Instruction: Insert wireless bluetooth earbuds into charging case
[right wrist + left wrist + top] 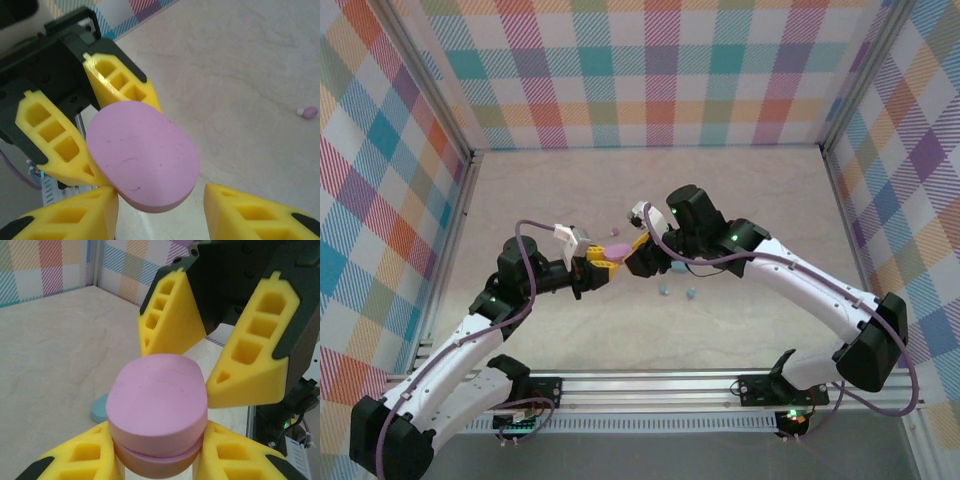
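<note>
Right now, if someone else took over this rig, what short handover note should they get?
Left pincer: shut on the pink case, held up between the arms.
Right pincer: open, jaws either side of the case's end, not clamping it.
Things: case lid closed. A pinkish earbud lies loose on the table; two light blue earbuds lie loose on it too.
Done: case picked up.
Left: open the lid, fetch the buds, seat them.
</note>
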`<action>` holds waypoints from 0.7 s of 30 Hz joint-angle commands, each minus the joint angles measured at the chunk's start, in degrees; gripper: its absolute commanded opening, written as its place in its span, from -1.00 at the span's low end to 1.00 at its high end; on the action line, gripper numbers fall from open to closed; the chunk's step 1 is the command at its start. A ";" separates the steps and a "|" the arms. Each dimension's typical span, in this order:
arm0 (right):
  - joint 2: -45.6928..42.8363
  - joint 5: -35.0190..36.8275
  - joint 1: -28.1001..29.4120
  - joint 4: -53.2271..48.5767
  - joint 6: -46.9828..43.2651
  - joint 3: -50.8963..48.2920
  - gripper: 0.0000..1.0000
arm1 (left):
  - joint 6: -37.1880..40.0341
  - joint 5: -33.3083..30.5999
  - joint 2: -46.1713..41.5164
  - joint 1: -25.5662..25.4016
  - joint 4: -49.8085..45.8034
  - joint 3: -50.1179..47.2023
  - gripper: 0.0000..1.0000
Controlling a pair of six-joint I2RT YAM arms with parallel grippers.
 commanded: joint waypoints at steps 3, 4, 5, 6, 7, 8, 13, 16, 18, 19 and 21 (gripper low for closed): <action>0.87 3.80 -0.13 0.80 -1.43 3.75 -0.01 | -0.61 4.73 -1.04 0.13 1.87 1.41 -1.00; 1.02 4.04 -0.18 0.42 -1.46 4.06 -0.02 | -0.69 5.02 -1.02 0.13 1.87 1.37 -1.00; 1.26 4.16 -0.18 0.20 -1.46 4.52 -0.01 | -0.67 5.27 -1.01 0.13 1.87 1.33 -1.00; 1.56 4.30 -0.18 -0.07 -1.54 4.84 -0.01 | -0.67 5.51 -1.01 0.13 2.08 1.34 -1.00; 2.14 4.29 -0.18 -0.50 -1.51 5.38 -0.01 | -0.76 5.89 -1.14 0.13 2.49 1.28 -1.00; 2.71 4.20 -0.17 -1.02 -1.55 5.92 -0.01 | -0.82 5.95 -1.27 0.13 2.77 1.13 -1.00; 5.83 4.44 -0.17 -3.83 -0.20 8.44 -0.01 | -0.78 6.27 -2.15 0.13 3.19 0.83 -1.00; 6.38 3.78 -0.18 -4.78 0.62 9.81 0.00 | -0.64 5.68 -2.50 0.14 2.35 0.64 -1.00; 6.10 3.10 -0.18 -4.95 1.15 10.40 0.00 | -0.60 4.83 -2.43 0.13 1.42 0.69 -1.00; 5.92 2.59 -0.18 -5.10 1.46 10.82 0.01 | -0.52 4.41 -2.42 0.15 1.15 0.60 -1.00; 5.57 1.62 -0.18 -5.40 2.11 11.51 0.03 | -0.62 3.35 -2.42 0.14 0.91 0.35 -1.00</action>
